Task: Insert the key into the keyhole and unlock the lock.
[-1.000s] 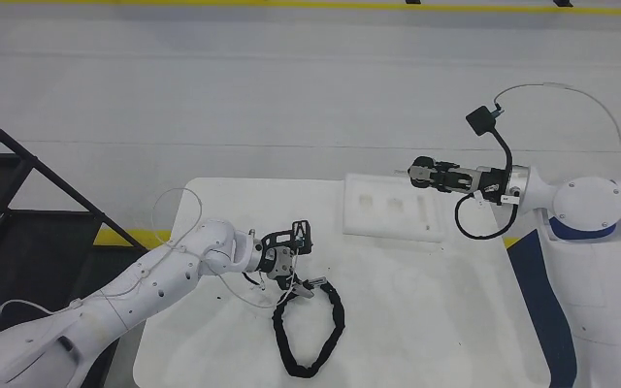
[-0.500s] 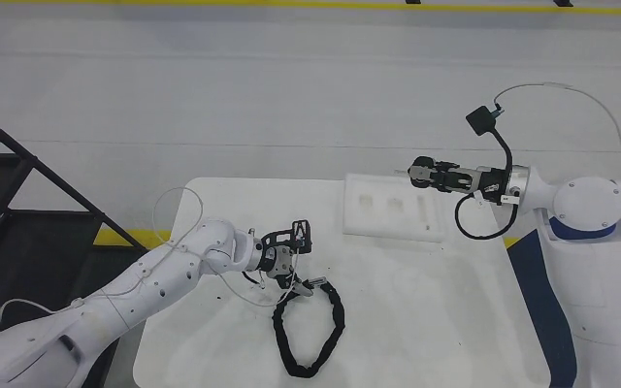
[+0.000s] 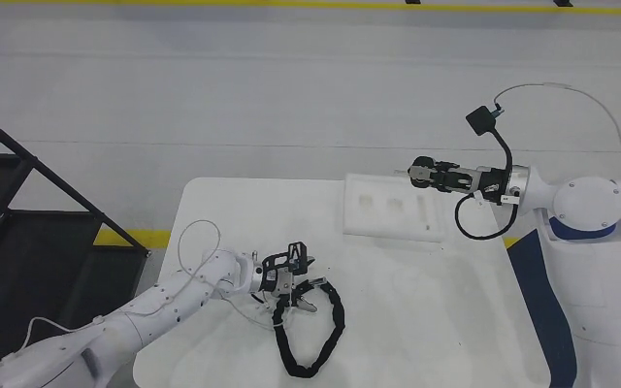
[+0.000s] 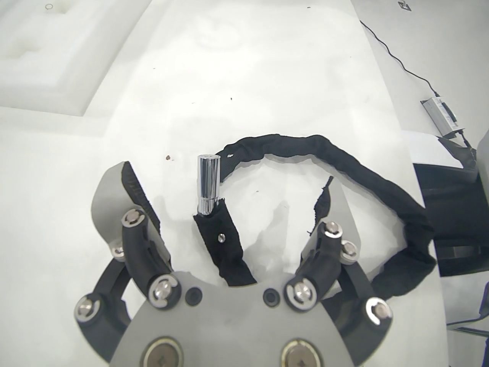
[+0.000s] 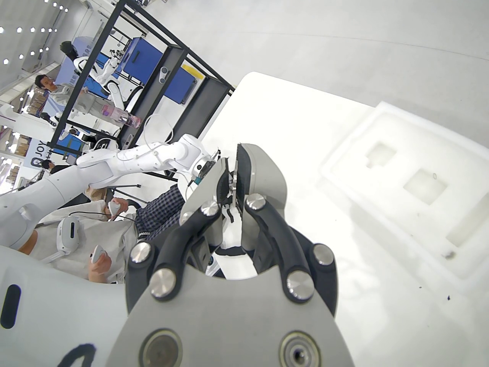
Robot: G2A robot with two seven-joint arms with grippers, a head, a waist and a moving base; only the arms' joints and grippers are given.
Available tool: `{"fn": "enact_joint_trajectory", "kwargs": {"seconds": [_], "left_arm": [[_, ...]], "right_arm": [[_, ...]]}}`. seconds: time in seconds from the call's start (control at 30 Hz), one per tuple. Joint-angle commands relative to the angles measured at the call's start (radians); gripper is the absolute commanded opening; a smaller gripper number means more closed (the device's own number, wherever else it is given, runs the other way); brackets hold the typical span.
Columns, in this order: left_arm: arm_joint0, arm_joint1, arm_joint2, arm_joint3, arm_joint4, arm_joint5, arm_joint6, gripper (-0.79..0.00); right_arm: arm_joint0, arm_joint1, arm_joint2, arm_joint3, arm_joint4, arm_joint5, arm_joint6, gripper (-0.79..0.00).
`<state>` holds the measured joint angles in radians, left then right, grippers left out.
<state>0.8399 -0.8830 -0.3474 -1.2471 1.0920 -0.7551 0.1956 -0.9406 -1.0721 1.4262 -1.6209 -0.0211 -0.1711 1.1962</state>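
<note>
Black fabric-sleeved chain lock (image 4: 344, 162) on counter (image 4: 267, 59) | left fingers (image 4: 110, 192) gaped wide, empty, straddling its chrome cylinder end (image 4: 208, 181) | right fingers (image 5: 259, 177) pressed together, contents couldn't be told | call was: clamp cylinder squarely, level

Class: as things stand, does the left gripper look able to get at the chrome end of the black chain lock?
Probably yes: the left gripper is open, the chrome end of the chain lock lies between its fingers, and nothing blocks the way.
</note>
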Motion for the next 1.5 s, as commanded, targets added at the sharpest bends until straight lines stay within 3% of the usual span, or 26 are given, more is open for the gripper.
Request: {"fn": "enact_joint_trajectory", "kwargs": {"seconds": [0.0,0.23,0.53,0.6,0.7,0.73,0.77,0.9,0.97,1.03,1.07,1.1,1.13,1.47], "left_arm": [[0.003,-0.011,0.003,0.026,0.030,0.000,0.034,0.000],[0.000,-0.045,0.002,0.078,0.114,0.017,0.089,0.000],[0.016,-0.062,-0.011,0.125,0.215,0.021,0.185,-0.031],[0.021,-0.066,-0.016,0.133,0.225,0.028,0.193,-0.114],[0.024,-0.070,-0.022,0.137,0.253,0.041,0.201,-0.172],[0.026,-0.072,-0.023,0.139,0.264,0.047,0.203,-0.274],[0.028,-0.073,-0.024,0.142,0.273,0.052,0.207,-0.305],[0.037,-0.079,-0.031,0.150,0.301,0.065,0.224,-0.363],[0.040,-0.083,-0.033,0.152,0.313,0.068,0.224,-0.354],[0.043,-0.087,-0.037,0.155,0.318,0.070,0.223,-0.431],[0.044,-0.089,-0.039,0.157,0.319,0.069,0.222,-0.514],[0.045,-0.090,-0.042,0.160,0.317,0.069,0.222,-0.680],[0.046,-0.092,-0.045,0.162,0.314,0.069,0.221,-0.785],[0.047,-0.095,-0.104,0.156,0.255,0.011,0.269,-0.785]], "right_arm": [[0.000,0.000,0.000,0.000,0.000,0.000,0.000,-0.785],[0.000,0.000,0.000,0.000,0.000,0.000,0.000,-0.785],[0.000,0.000,0.000,0.000,0.000,0.000,0.000,-0.785],[0.000,0.000,0.000,0.000,0.000,0.000,0.000,-0.785],[0.000,0.000,0.000,0.000,0.000,0.000,0.000,-0.785],[0.000,0.000,0.000,0.000,0.000,0.000,0.000,-0.785],[0.000,0.000,0.000,0.000,0.000,0.000,0.000,-0.785],[0.000,0.000,0.000,0.000,0.000,0.000,0.000,-0.785],[0.000,0.000,0.000,0.000,0.000,0.000,0.000,-0.785],[0.000,0.000,0.000,0.000,0.000,0.000,0.000,-0.785],[0.000,0.000,0.000,0.000,0.000,0.000,0.000,-0.785],[0.000,0.000,0.000,0.000,0.000,0.000,0.000,-0.785],[0.000,0.000,0.000,0.000,0.000,0.000,0.000,-0.785],[0.000,0.000,0.000,0.000,0.000,0.000,0.000,-0.785]]}}
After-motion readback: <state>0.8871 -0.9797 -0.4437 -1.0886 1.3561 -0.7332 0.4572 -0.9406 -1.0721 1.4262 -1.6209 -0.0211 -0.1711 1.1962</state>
